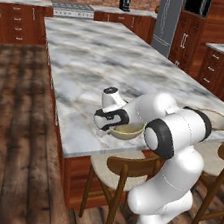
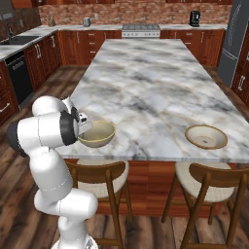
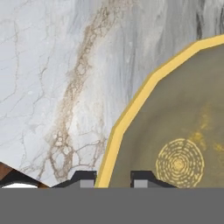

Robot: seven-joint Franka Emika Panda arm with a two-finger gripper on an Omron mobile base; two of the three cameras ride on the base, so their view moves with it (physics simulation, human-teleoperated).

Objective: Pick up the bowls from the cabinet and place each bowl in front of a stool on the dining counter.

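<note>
Look at the lower middle of the left base view. There you see the gripper (image 1: 112, 129) down at the near edge of the dining counter (image 1: 101, 57). Its two finger tips (image 3: 84, 178) sit one on each side of the yellow rim of the deep grey-olive bowl (image 3: 175, 131), at the bottom of the hand view. One tip is outside the bowl and the other is inside. The tips are apart with the rim between them, so the gripper is open around the rim of that bowl.

In the right base view you see the same deep bowl (image 2: 97, 134) at the lower left of the frame, close to the near edge of the marble top (image 2: 146, 87). Its bottom rests on the marble. A brown stool (image 2: 99, 182) with a cream seat stands right below it, in front of the counter.

The other bowl, the wide cream bowl (image 2: 206, 136), sits flat on the marble at the lower right of that view. It is well apart from the deep bowl. A second stool (image 2: 214, 187) stands right below it.

In the left base view the cream bowl (image 1: 219, 120) peeks out at the right edge, partly behind the white arm (image 1: 176, 138).
</note>
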